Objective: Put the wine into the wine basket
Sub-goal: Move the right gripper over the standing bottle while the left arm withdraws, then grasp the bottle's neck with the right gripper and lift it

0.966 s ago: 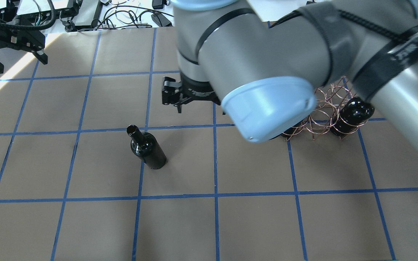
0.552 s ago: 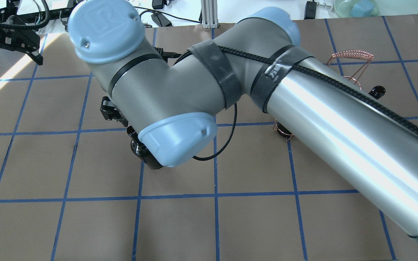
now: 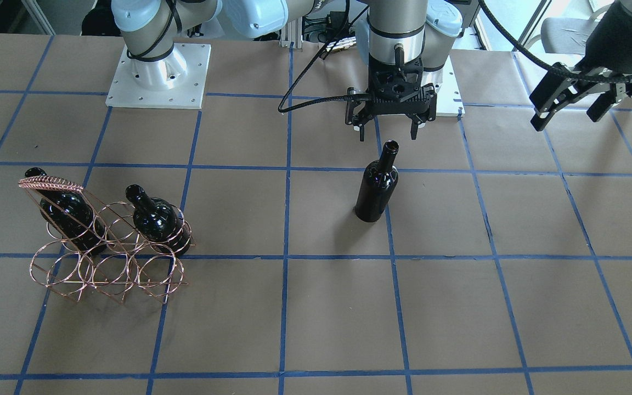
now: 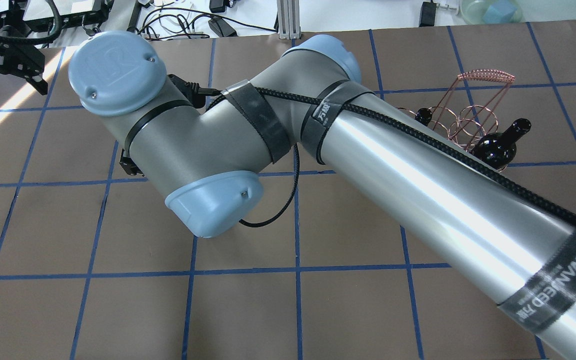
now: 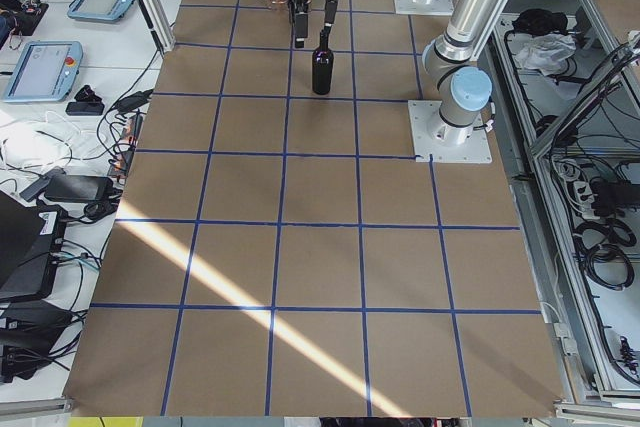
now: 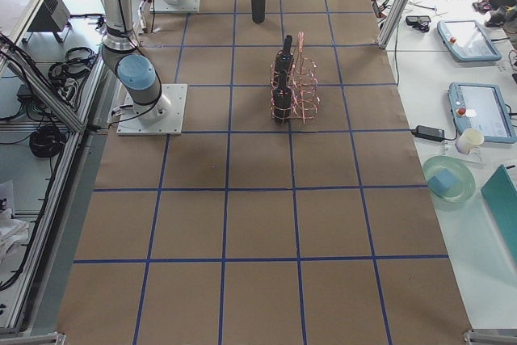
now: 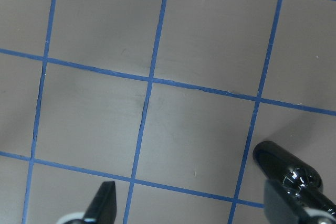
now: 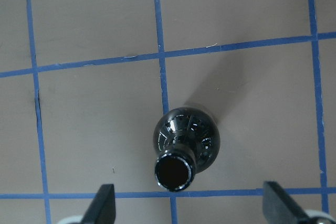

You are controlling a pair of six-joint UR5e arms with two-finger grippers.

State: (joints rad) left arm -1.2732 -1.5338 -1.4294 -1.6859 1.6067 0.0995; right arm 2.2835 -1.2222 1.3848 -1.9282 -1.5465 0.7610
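A glossy near-black wine bottle [image 3: 377,184] stands upright on the brown table, apart from the basket. The right arm hides it in the overhead view. My right gripper [image 3: 387,130] is open and hovers just above its mouth. In the right wrist view the bottle [image 8: 184,135] stands between the spread fingers [image 8: 105,200], untouched. The copper wire wine basket [image 3: 102,263] stands at the front view's left with two dark bottles [image 3: 154,216] in its rings; it also shows in the overhead view [image 4: 478,100]. My left gripper [image 3: 567,115] is open and empty, far off to the side.
The right arm [image 4: 368,165] stretches across the table from the overhead view's lower right. Blue tape lines [image 3: 286,219] grid the table. Cables and devices [image 4: 178,20] lie beyond the far edge. The standing bottle [image 7: 286,174] shows at the lower right of the left wrist view.
My right arm has swung from beside the basket leftward over the standing bottle and now covers it from overhead. The left gripper has drifted slightly toward the far left corner.
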